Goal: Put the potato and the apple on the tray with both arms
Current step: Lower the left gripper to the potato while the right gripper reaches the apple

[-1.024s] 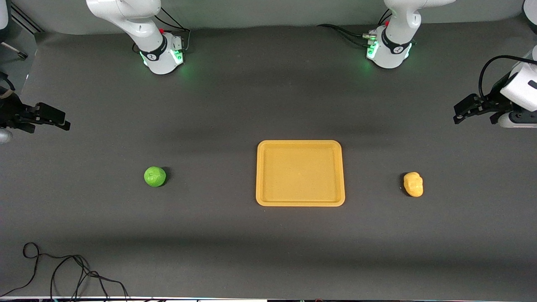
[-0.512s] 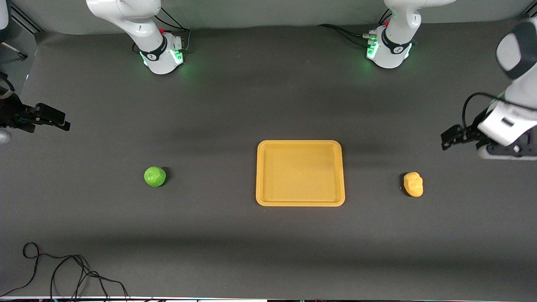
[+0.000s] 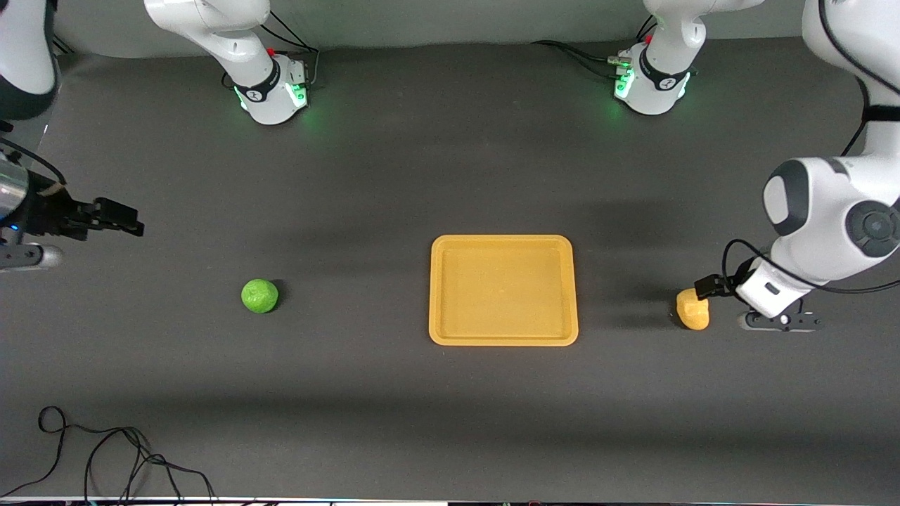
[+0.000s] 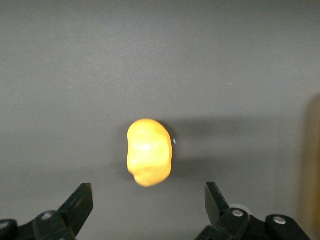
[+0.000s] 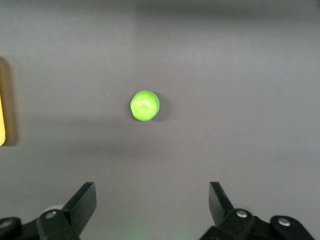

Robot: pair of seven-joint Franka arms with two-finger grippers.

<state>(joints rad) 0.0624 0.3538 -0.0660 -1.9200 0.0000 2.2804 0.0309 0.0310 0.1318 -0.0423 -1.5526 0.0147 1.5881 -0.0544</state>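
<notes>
The orange-yellow tray (image 3: 503,242) lies empty at the table's middle. The yellow-orange potato (image 3: 693,313) lies on the table toward the left arm's end. My left gripper (image 3: 705,289) is open and hangs well above the potato. In the left wrist view the potato (image 4: 149,159) sits just ahead of the open left gripper (image 4: 148,197). The green apple (image 3: 259,295) lies toward the right arm's end. My right gripper (image 3: 130,226) is open, in the air and well apart from the apple. In the right wrist view the apple (image 5: 145,105) lies well ahead of the right gripper (image 5: 152,197).
The two arm bases (image 3: 271,91) (image 3: 650,84) stand farthest from the front camera. A loose black cable (image 3: 105,450) lies at the table's near edge, at the right arm's end. The tray's rim shows at the side of both wrist views (image 5: 1,115) (image 4: 314,165).
The left arm swung down and in, bringing its open gripper from the table's end to well above the potato. The right gripper shifted a little toward the apple.
</notes>
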